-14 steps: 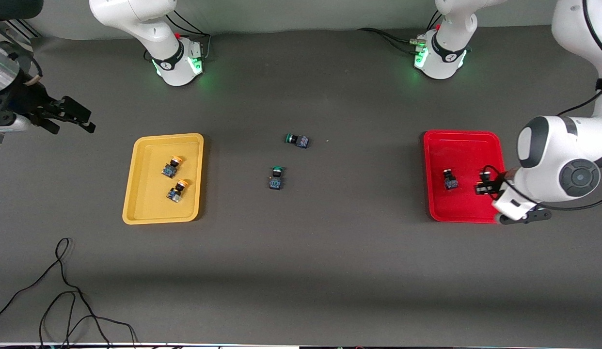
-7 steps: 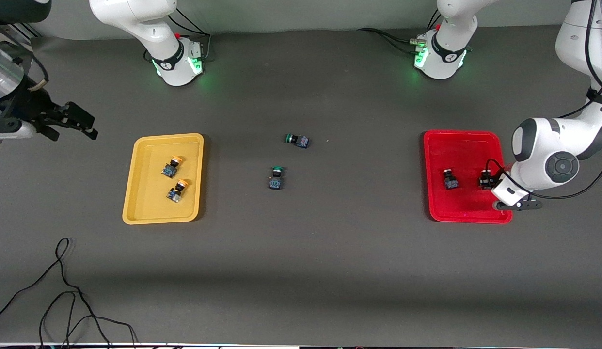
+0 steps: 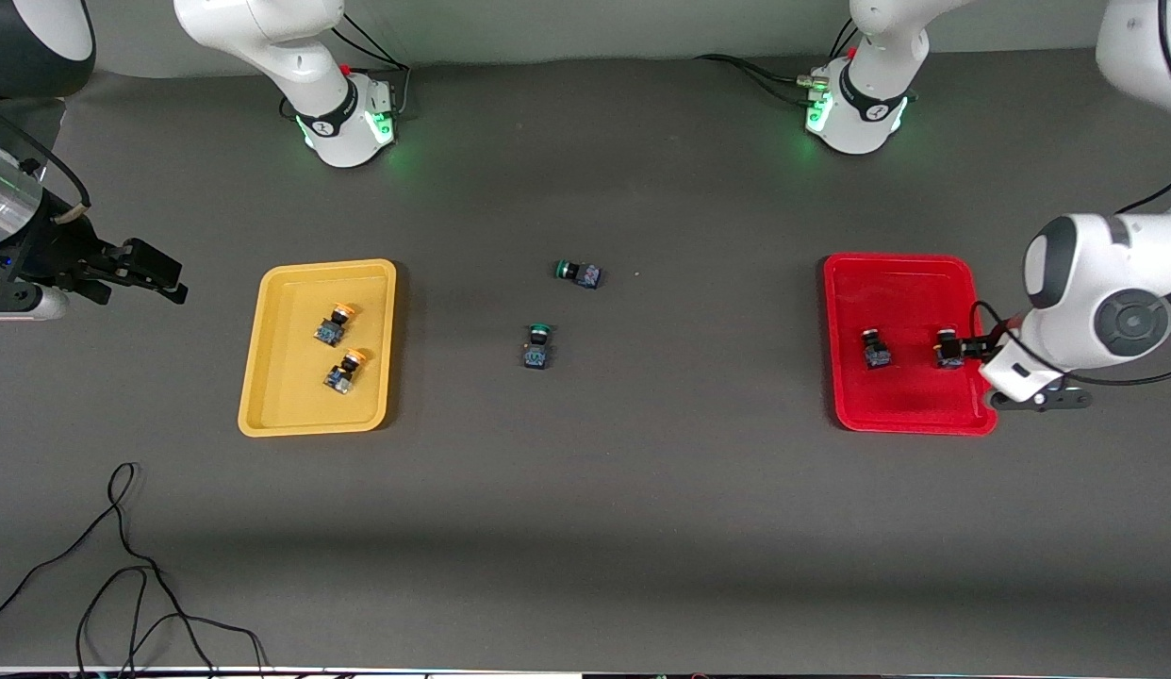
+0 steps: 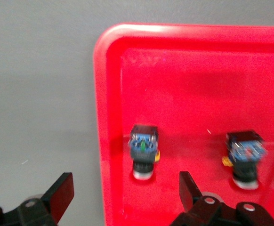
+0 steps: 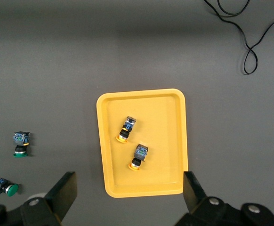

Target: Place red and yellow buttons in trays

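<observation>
- The left arm rises from its base at the table's back edge, loops out past the table's end and bends back in, its wrist low and tilted toward the table.
- The left gripper (image 4: 123,193) has its fingers spread wide, nothing between them.
- The right arm comes in from off the table at its own end, forearm about level, wrist high.
- The right gripper (image 5: 127,197) points down, its fingers (image 5: 66,190) set wide apart and empty; seen from the front, the right gripper (image 3: 138,269) hangs above the table, and this arm waits.
</observation>
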Controlling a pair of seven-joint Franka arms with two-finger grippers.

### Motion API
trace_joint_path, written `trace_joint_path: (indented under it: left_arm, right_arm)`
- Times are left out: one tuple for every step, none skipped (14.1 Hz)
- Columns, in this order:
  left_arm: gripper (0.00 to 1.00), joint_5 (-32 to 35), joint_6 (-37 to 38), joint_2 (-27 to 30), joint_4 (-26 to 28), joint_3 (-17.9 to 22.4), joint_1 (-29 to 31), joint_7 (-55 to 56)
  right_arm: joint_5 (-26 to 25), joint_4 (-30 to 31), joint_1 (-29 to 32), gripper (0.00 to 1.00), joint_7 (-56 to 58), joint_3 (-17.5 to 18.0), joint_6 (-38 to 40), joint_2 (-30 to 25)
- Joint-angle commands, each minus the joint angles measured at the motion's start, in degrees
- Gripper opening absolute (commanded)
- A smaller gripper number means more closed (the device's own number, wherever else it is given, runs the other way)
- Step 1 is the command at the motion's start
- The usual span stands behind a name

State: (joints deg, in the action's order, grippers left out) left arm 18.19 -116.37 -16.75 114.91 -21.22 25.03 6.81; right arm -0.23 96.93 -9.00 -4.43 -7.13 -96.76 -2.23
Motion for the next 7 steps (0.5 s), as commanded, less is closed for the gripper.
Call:
trace_joint_path:
  left_arm:
    - [0.99, -3.3, 11.8, 6.9, -4.6, -1.7, -0.4, -3.6]
    - [0.99, -6.5, 17.1, 8.1, -8.1, -1.6, -0.1, -7.4]
    - [0.99, -9.8, 21.3, 9.3, -11.9, -1.4, 0.1, -9.5]
    - [0.99, -10.8, 24.7, 10.2, -14.4, -1.4, 0.2, -10.0]
    - [0.99, -11.2, 27.3, 11.1, -16.4, -1.4, 0.2, -10.0]
    - [0.99, -11.4, 28.8, 12.4, -17.8, -1.4, 0.0, -10.1]
    - [0.99, -12.5, 30.1, 13.5, -18.7, -1.5, 0.0, -10.1]
  right_arm:
    - [0.4, -1.7, 0.3, 1.0, 0.3, 0.5, 1.5, 0.2]
    - [0.9, -1.7, 0.3, 1.0, 0.4, 0.5, 1.5, 0.2]
    - [2.5, -1.7, 0.4, 1.0, 0.6, 0.4, 1.4, 0.2]
    - [3.6, -1.7, 0.5, 1.0, 1.0, 0.2, 1.3, 0.2]
    - [3.6, -1.7, 0.5, 1.0, 1.0, 0.1, 1.4, 0.1]
    - [3.6, -1.7, 0.5, 1.0, 1.1, 0.1, 1.4, 0.1]
    - [3.5, -1.7, 0.4, 1.0, 1.0, 0.1, 1.4, 0.2]
